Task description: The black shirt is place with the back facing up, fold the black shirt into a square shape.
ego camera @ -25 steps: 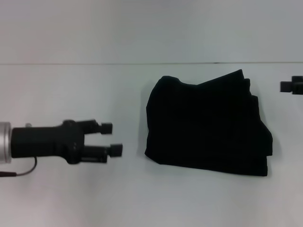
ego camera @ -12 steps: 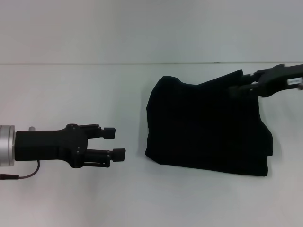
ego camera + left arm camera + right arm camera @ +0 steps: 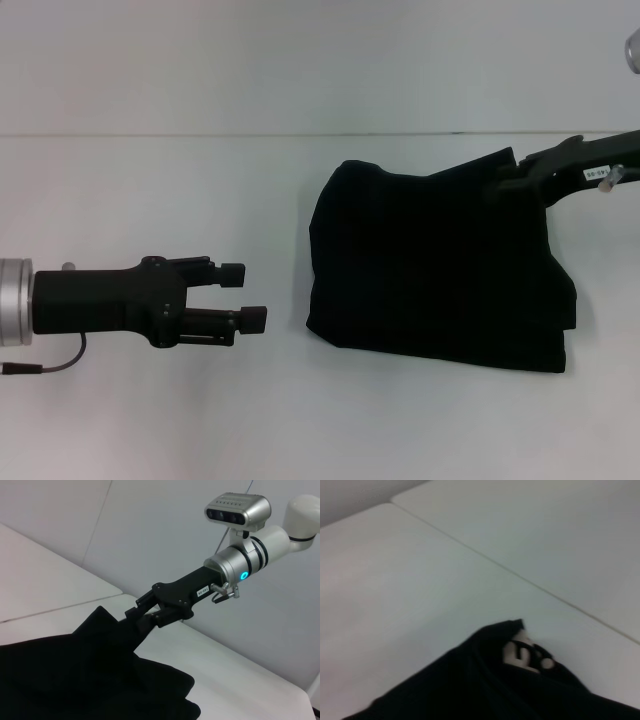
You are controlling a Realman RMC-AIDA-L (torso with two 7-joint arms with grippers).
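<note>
On table, folded black shirt (image 3: 435,270), unreadable white print, right pincer (image 3: 506,182) above corner

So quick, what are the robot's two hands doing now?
Left gripper: open, empty, beside the black shirt.
Right gripper: at the shirt's far corner.

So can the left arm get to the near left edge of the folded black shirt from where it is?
Probably yes. The left gripper is open, pointing at the black shirt, with only bare table between them. The right gripper is at the far right corner, out of the way.
</note>
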